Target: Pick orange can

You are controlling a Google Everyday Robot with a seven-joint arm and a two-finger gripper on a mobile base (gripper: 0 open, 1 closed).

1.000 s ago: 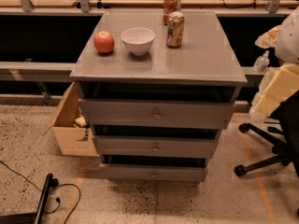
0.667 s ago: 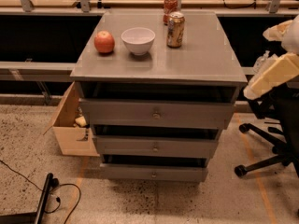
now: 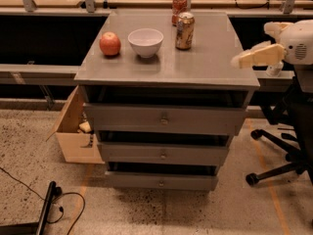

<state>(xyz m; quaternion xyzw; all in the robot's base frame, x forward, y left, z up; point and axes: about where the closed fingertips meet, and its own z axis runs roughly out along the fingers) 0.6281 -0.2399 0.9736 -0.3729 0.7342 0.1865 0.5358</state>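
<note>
Seemingly upright orange can (image 3: 185, 31); tool (image 3: 240, 60) rightward.

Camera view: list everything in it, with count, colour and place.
cabinet: 1, grey, three drawers, centre
apple: 1, red, cabinet top, left
bowl: 1, white, right of apple
orange can: 1, golden-orange, right of bowl
red can: 1, red, just behind the orange can
cardboard box: 1, brown, floor, left of cabinet
chair: 1, black, far right
gripper: 1, cream, off the cabinet's right edge, clear of both cans
</note>
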